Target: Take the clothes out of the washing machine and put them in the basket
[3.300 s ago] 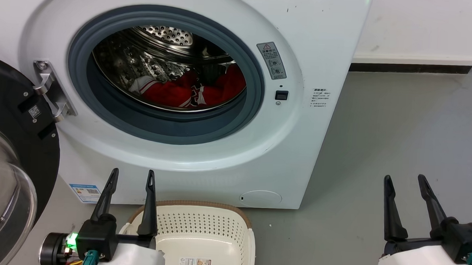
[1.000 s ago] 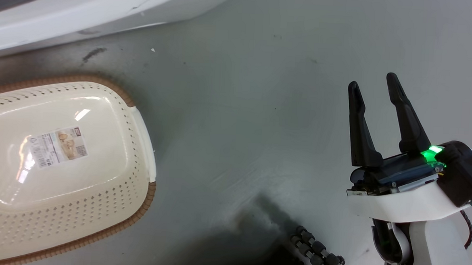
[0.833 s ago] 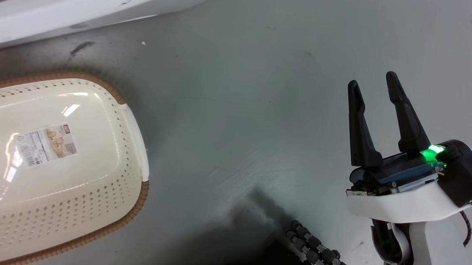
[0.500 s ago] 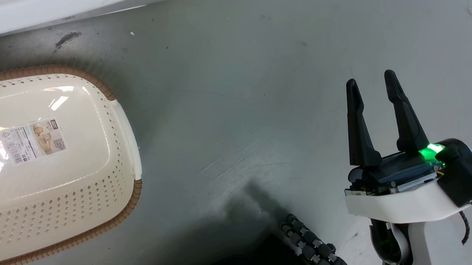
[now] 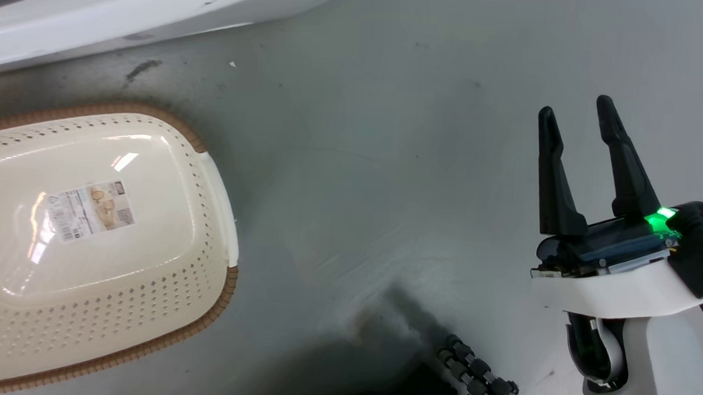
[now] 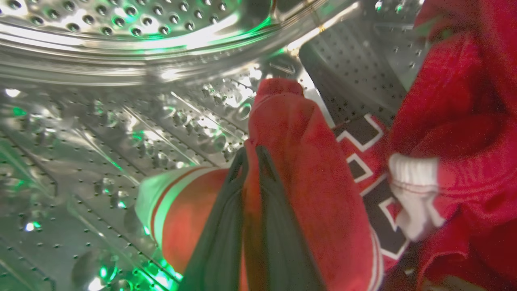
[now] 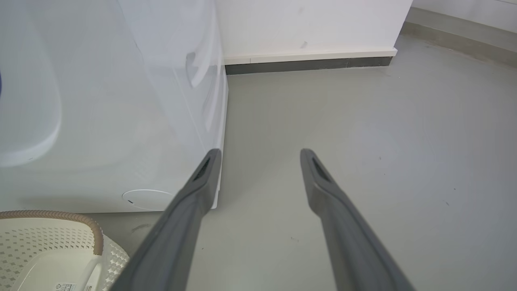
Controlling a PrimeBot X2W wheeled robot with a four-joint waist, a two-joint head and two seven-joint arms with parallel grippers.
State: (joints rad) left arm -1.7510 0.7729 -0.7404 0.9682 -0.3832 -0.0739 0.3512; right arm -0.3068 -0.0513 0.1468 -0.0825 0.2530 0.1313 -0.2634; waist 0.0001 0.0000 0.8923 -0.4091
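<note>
Standing inside the washing machine [image 6: 101,60], the left pincer [image 6: 250,151] is clamped on the red clothes [image 6: 315,182]; the right pincer [image 5: 576,108] is held wide, with the basket [image 5: 141,313] to its left.

Your head camera looked steeply down at the floor [image 5: 365,162], with the basket [image 5: 159,299] at its left. Your right wrist camera sat low and faced forward past the washing machine [image 7: 101,101], sharing that basket's corner and the floor. Your left wrist camera sat inside the drum [image 6: 101,60], very close to the clothes [image 6: 315,182].
</note>
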